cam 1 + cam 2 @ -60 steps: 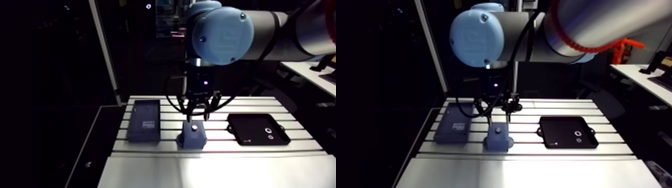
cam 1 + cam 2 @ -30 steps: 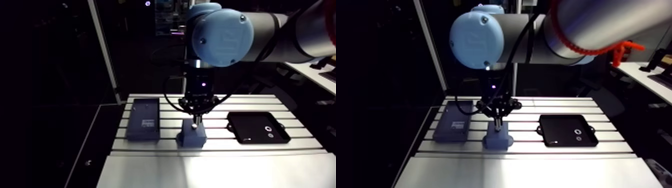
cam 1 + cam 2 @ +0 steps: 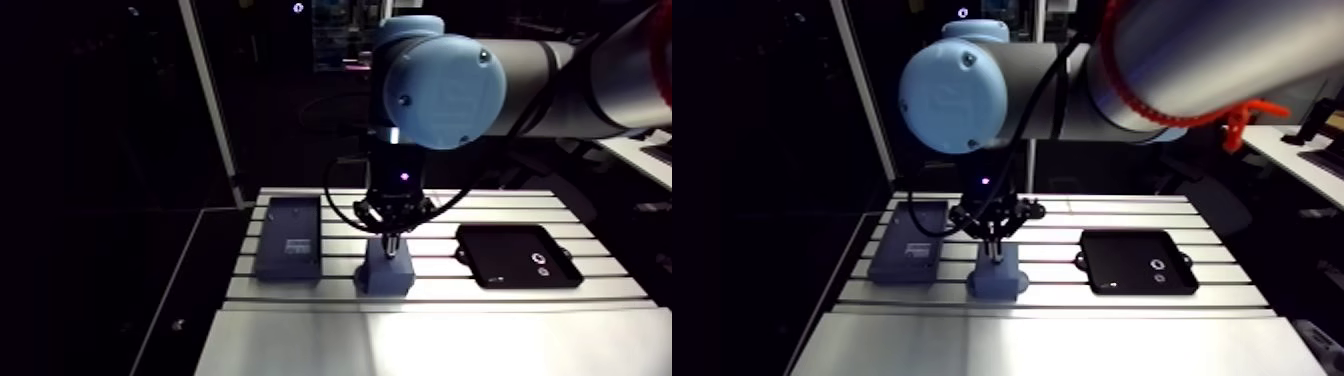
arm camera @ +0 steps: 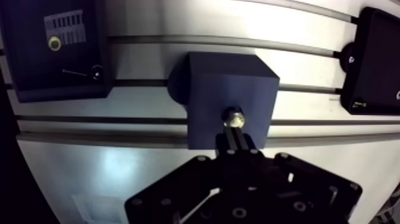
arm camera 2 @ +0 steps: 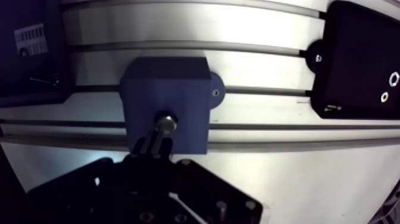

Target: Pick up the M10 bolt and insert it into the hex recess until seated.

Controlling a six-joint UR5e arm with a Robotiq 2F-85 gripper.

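Wrist view looks down on a blue block [image 4: 220, 83] that stands about in the middle of the slotted bench [image 3: 1072, 345], between its two side edges. The M10 bolt [image 4: 233, 117] sits in the top face of this block, in the recess, and its metal end shines a little yellow. The gripper [image 4: 236, 133] has its two fingers [image 4: 232, 143] brought together with almost no gap, and the tips are just at the bolt; whether they really touch it I cannot tell. Toward one side edge of the bench lies a flat dark blue box [image 4: 36, 65], apart from the block. It carries a pale label [image 4: 64, 28] with rows of print too small to read, and beside the label there is a small round brass-coloured piece [image 4: 55, 43]. Toward the opposite side edge lies a black tray [image 5: 351, 47], also apart from the block, and inside it I see two small pale rings [image 5: 393, 79] near each other. In the arm view the gripper hangs straight down over the block.
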